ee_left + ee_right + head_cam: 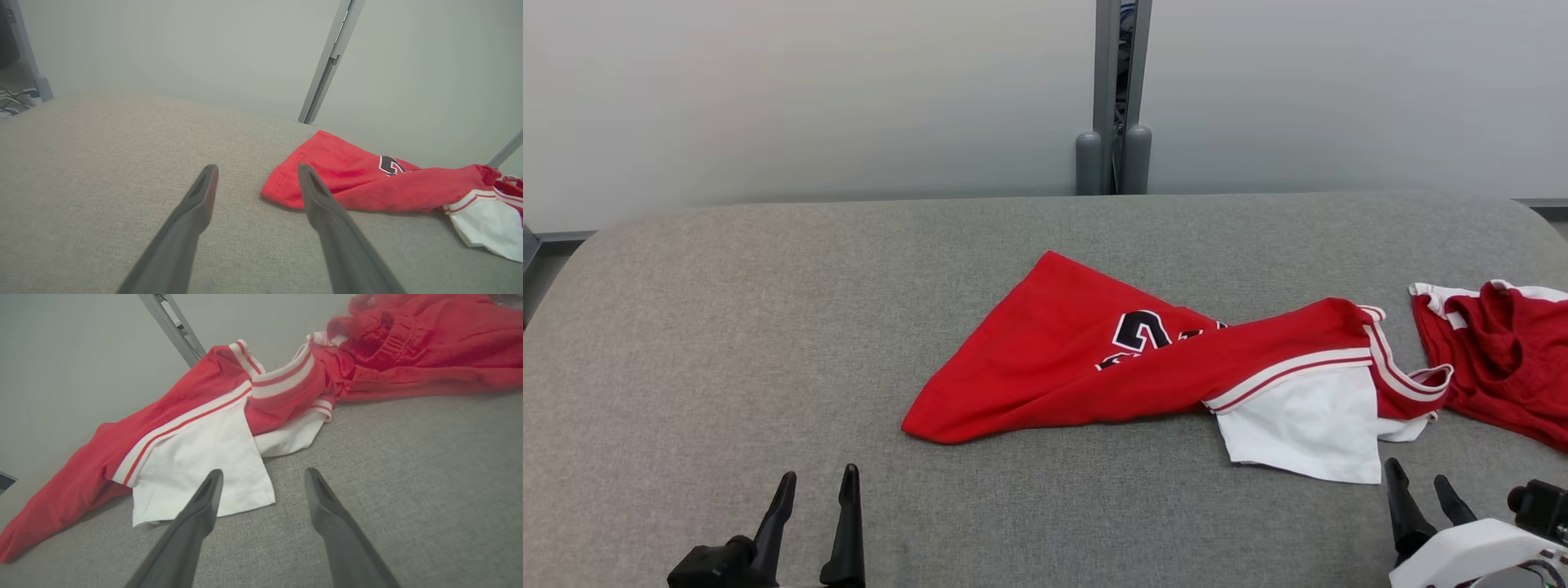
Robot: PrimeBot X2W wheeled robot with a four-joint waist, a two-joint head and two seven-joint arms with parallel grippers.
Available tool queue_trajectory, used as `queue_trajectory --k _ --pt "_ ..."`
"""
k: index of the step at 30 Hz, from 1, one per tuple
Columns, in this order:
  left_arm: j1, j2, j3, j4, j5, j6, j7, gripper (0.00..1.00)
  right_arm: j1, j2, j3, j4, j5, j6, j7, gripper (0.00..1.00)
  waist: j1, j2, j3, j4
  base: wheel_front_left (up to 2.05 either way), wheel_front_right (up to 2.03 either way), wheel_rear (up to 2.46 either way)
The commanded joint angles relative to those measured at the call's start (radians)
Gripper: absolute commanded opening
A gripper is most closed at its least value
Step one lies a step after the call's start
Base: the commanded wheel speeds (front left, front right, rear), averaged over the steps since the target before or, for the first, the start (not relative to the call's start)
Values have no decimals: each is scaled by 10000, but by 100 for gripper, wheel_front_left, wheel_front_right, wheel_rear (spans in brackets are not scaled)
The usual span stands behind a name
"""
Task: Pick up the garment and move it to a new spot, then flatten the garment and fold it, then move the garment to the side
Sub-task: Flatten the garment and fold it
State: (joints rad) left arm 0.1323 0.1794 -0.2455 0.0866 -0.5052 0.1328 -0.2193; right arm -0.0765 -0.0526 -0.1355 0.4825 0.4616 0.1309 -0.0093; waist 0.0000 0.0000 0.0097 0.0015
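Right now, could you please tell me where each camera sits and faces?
Head view: on the robot's head, looking forward and down over the table at the red jersey; left gripper and right gripper, both open, at the bottom corners.
Left wrist view: low over the table, along the left gripper's fingers toward the jersey's red end.
Right wrist view: low, along the right gripper's fingers at the white sleeve and a second garment.
Shared: all three show the jersey; head and right wrist views also the second garment.

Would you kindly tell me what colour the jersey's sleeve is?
The sleeve is white, edged with red-and-white stripes; right wrist view shows it best.
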Motion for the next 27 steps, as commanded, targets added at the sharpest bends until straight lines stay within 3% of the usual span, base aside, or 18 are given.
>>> queue_trajectory --k 1,13,14,15,16,17,21,22,27 --pt "-213 67 -5 -9 37 -28 7 100 -219 -22 -4 268 70 -3 -40 100 0 0 112 90 0 0 0" --pt "-545 119 -94 38 95 -1 15 100 -1862 -191 268 3411 509 -3 -452 100 0 0 580 528 0 0 0" --pt "-568 122 -95 34 91 8 8 100 -1954 -186 323 3615 535 -3 -520 96 0 0 599 541 0 0 0" --pt "-584 125 -94 30 89 12 3 100 -2040 -175 407 3787 570 -3 -570 65 0 0 617 548 0 0 0" --pt "-597 130 -92 24 83 22 -5 100 -2116 -165 507 3928 606 -1 -629 47 0 0 633 547 0 0 0" --pt "-597 130 -92 24 83 22 -5 100 -2116 -165 507 3928 606 -1 -629 47 0 0 633 547 0 0 0" --pt "-593 147 -54 13 62 90 -31 100 -2380 -146 1101 4215 891 -1 -801 20 0 0 696 482 0 0 0" --pt "-601 151 -52 12 61 86 -36 100 -2418 -160 1225 4221 1005 -1 -886 0 0 0 719 457 0 0 0" --pt "-651 150 -122 77 26 29 -30 100 -2478 -476 1885 3885 1502 -1 -1424 0 0 0 767 282 0 0 0"
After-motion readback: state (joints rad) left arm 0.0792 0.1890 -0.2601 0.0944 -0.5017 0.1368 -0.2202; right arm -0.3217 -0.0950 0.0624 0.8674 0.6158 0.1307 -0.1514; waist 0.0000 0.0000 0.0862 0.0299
